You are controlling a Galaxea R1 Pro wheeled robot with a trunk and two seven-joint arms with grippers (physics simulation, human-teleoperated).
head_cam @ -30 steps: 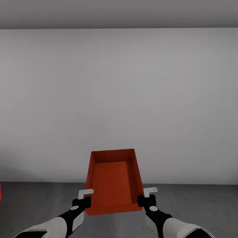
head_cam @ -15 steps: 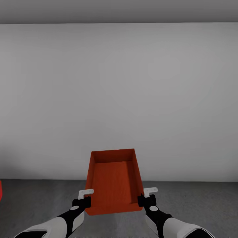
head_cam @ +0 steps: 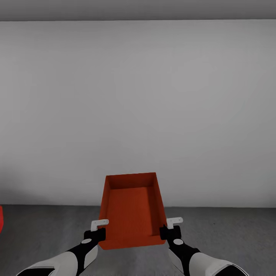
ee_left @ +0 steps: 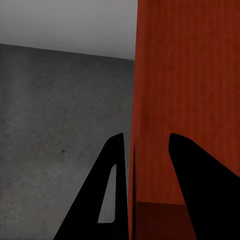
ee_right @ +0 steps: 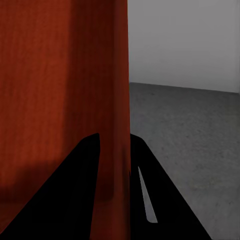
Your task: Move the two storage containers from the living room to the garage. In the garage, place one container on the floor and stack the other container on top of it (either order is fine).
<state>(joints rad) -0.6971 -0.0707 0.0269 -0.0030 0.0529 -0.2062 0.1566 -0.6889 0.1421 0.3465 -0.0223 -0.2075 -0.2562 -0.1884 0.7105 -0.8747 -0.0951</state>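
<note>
Facing pale grey wall (head_cam: 138, 115); dark grey floor (head_cam: 230, 230) below held container (head_cam: 132, 211).

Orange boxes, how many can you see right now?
1. The storage container is held up in front of the robot, over the grey floor, with the left gripper clamped on one side wall and the right gripper on the other. Another may be out of view.

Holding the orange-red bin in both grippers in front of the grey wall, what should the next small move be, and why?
Probably lower it: the orange-red open-topped bin is held by left gripper and right gripper above bare dark grey concrete floor.
</note>
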